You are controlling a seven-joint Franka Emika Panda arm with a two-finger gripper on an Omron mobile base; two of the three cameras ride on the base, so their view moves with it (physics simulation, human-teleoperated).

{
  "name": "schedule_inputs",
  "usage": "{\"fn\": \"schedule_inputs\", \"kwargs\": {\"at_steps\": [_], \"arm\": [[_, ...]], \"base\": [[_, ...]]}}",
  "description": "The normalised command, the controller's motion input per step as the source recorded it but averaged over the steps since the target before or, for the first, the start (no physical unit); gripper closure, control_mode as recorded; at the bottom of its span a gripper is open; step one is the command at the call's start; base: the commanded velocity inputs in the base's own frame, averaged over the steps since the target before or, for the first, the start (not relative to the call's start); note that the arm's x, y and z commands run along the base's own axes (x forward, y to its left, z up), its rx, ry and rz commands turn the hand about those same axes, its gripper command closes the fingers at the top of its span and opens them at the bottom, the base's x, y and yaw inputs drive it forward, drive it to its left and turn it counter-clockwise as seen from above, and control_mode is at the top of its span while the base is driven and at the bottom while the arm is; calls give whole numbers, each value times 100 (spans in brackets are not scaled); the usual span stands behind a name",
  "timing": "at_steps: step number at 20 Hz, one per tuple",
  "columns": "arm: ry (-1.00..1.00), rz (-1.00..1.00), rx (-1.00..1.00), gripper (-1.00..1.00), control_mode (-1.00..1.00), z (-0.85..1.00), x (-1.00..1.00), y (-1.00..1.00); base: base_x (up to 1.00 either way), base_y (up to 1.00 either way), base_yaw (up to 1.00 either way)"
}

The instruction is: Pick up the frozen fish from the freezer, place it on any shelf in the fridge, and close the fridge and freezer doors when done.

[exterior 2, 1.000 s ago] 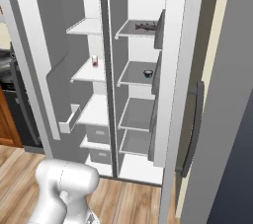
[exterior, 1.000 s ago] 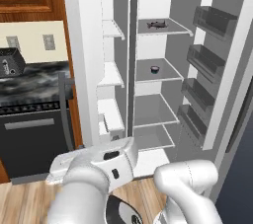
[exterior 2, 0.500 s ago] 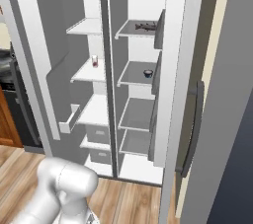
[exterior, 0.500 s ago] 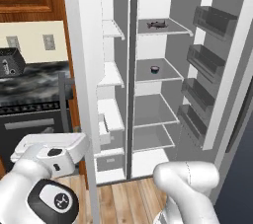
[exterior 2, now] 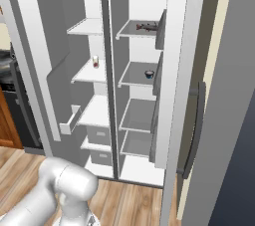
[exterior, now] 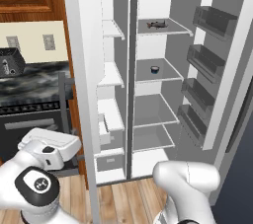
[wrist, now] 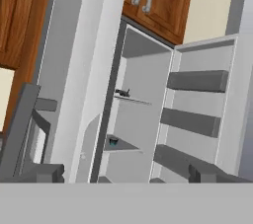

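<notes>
The frozen fish (exterior: 157, 23) is a small dark shape lying on the top shelf of the right-hand compartment, also seen as the fish (exterior 2: 146, 27) and, far off, the fish (wrist: 122, 92). Both the freezer door (exterior: 79, 80) on the left and the fridge door (exterior: 212, 60) on the right stand wide open. My hand (exterior: 49, 144) hangs low at the left, in front of the stove and outside the freezer door. In the hand view my gripper (wrist: 126, 176) is open, its fingertips (wrist: 37, 172) far apart with nothing between them, well short of the shelves.
A small dark cup (exterior: 154, 69) stands on the second shelf under the fish. A small can (exterior 2: 95, 61) sits on a freezer shelf. The fridge door carries several bins (exterior: 205, 62). A black stove (exterior: 29, 119) and a toaster (exterior: 11, 62) lie left of the freezer door.
My arm has swung left: the hand went from the bottom middle of the left base view to its lower left corner. Fish, cup and doors have not moved.
</notes>
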Motion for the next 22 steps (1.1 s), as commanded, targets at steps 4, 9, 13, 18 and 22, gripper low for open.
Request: {"fn": "schedule_inputs", "kwargs": {"at_steps": [4, 9, 13, 18, 22], "arm": [[-4, -16, 1, -100, -100, -2, 71, 19], [-1, -17, 0, -100, -100, 0, 58, 22], [0, -14, 0, -100, -100, 0, 49, 10], [0, -13, 0, -100, -100, 0, 46, 3], [0, -7, 0, -100, -100, -1, 33, 0]], "base": [[0, 0, 0], [0, 0, 0], [0, 0, 0], [0, 0, 0], [0, 0, 0]]}}
